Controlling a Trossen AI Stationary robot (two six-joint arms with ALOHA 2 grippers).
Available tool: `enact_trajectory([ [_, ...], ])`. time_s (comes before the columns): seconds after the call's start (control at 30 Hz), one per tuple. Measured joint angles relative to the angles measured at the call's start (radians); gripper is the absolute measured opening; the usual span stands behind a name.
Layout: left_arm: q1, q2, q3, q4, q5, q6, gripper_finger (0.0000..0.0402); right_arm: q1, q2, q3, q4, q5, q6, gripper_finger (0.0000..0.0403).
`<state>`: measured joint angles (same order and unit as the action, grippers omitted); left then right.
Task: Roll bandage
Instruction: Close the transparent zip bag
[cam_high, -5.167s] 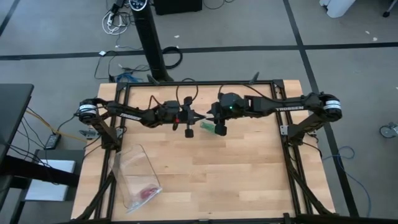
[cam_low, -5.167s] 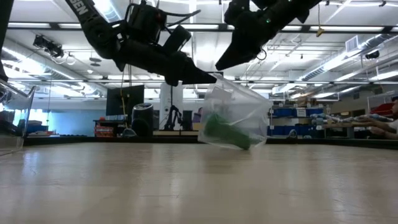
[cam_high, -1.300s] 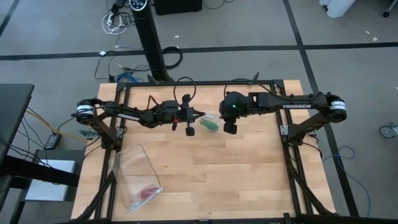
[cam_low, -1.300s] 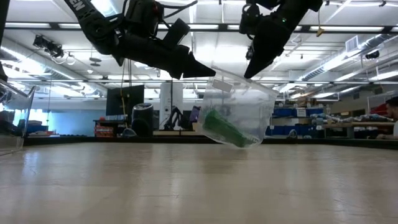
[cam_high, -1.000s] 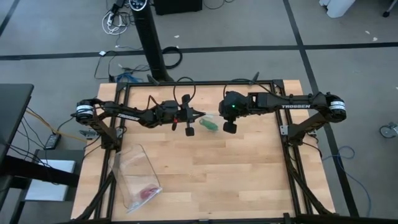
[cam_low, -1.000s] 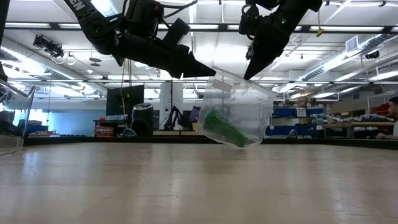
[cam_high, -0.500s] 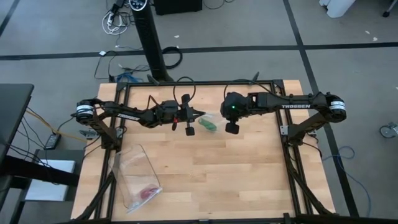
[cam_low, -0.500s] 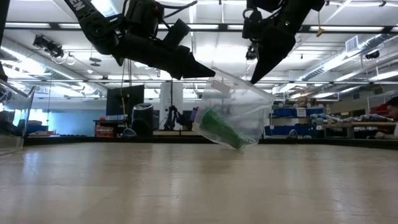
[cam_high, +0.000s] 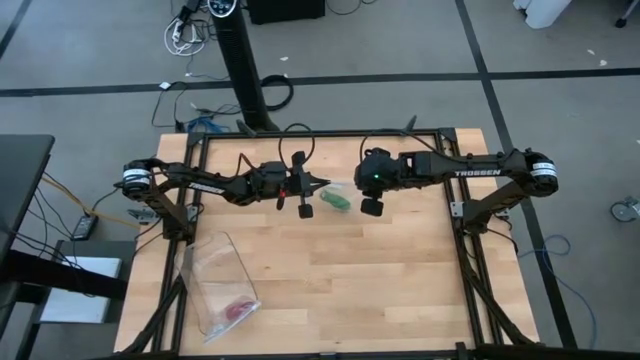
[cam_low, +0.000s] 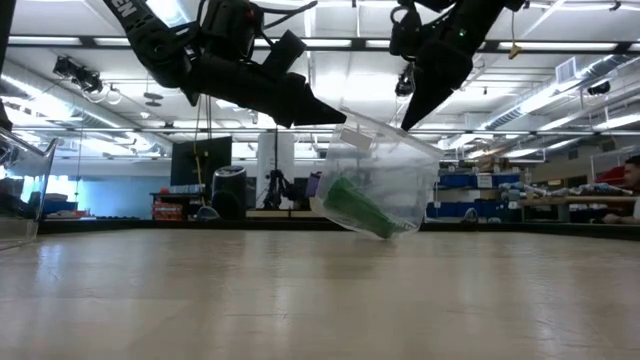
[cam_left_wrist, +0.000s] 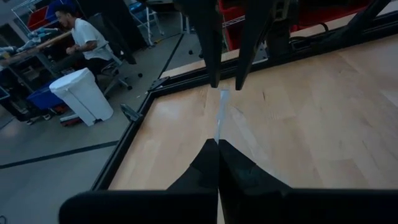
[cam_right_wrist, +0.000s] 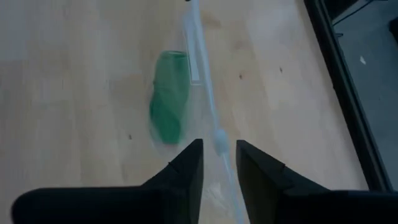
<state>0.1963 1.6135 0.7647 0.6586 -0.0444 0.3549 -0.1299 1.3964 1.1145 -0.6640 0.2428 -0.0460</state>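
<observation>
The bandage (cam_low: 355, 207) is a green roll inside a clear plastic bag (cam_low: 385, 175). It also shows in the high view (cam_high: 338, 202) and the right wrist view (cam_right_wrist: 169, 102). My left gripper (cam_low: 338, 118) is shut on the bag's top edge over the far middle of the table (cam_high: 400, 290). My right gripper (cam_low: 408, 122) is open just above the same edge, farther right. Its fingers (cam_right_wrist: 189, 160) stand on either side of the edge strip (cam_right_wrist: 217, 140). I cannot tell whether they touch it. My left gripper pinches the bag's top edge (cam_left_wrist: 220, 118) between its two shut fingers, near that edge's left end. The fingers slant down from the table's left. The bag hangs tilted below them with the roll in its lower end. I cannot tell whether that end touches the table.
A second clear bag (cam_high: 220, 285) holding a small pink item (cam_high: 237, 309) lies at the table's near left. A black metal frame (cam_high: 470, 260) borders the table. A seated person (cam_left_wrist: 78, 34) and a white bin (cam_left_wrist: 84, 93) are beyond the table.
The hanging bag has swayed slightly under my left gripper. My right gripper has stayed open at the bag's top edge and has moved to the right.
</observation>
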Motion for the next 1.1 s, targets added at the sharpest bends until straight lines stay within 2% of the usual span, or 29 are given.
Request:
enact_trajectory([
  [0.2, 0.0, 0.0, 0.0, 0.0, 0.0, 0.0, 0.0001, -0.002, 0.0, 0.0, 0.028, -0.006, -0.026, 0.0111],
  [0.33, 0.0, 0.0, 0.0, 0.001, 0.0, 0.0, 0.0001, -0.011, 0.003, 0.0, 0.062, -0.074, -0.069, 0.0106],
  [0.47, 0.0, 0.0, 0.0, 0.004, 0.0, -0.001, 0.0001, -0.022, 0.016, 0.0, 0.061, -0.107, -0.083, 0.0089],
  [0.83, 0.0, 0.0, 0.0, 0.007, 0.0, -0.001, 0.0001, -0.029, 0.034, 0.0, 0.056, -0.078, -0.112, 0.0006],
  [1.1, 0.0, 0.0, 0.0, 0.008, 0.0, -0.001, 0.0001, -0.029, 0.04, 0.0, -0.013, -0.04, -0.105, 0.0011],
])
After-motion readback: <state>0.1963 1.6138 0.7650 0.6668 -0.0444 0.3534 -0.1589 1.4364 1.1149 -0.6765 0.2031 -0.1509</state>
